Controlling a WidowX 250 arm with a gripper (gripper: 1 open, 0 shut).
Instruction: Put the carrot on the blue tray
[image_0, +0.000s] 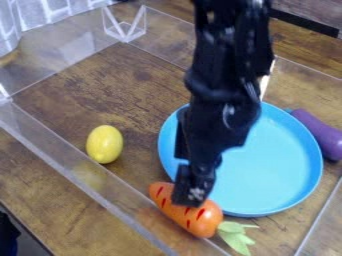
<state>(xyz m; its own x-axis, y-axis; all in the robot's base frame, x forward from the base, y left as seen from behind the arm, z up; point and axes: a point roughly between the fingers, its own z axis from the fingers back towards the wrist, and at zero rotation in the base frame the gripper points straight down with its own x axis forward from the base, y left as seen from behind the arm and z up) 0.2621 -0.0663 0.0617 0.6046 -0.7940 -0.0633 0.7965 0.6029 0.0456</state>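
The carrot (189, 211) is orange with dark stripes and lies on the wooden table, just off the front-left rim of the blue tray (274, 165). Its green stub (238, 236) points to the lower right. My gripper (195, 188) points straight down directly over the carrot's thick middle, with its dark fingers spread and their tips at the carrot's top. The picture is blurred, so I cannot tell whether they touch it. The carrot rests on the table and nothing is held. The arm hides the left part of the tray.
A yellow lemon (104, 144) sits on the table to the left of the tray. A purple eggplant (325, 138) lies off the tray's right rim. Clear plastic walls (54, 130) fence the work area at the left and front.
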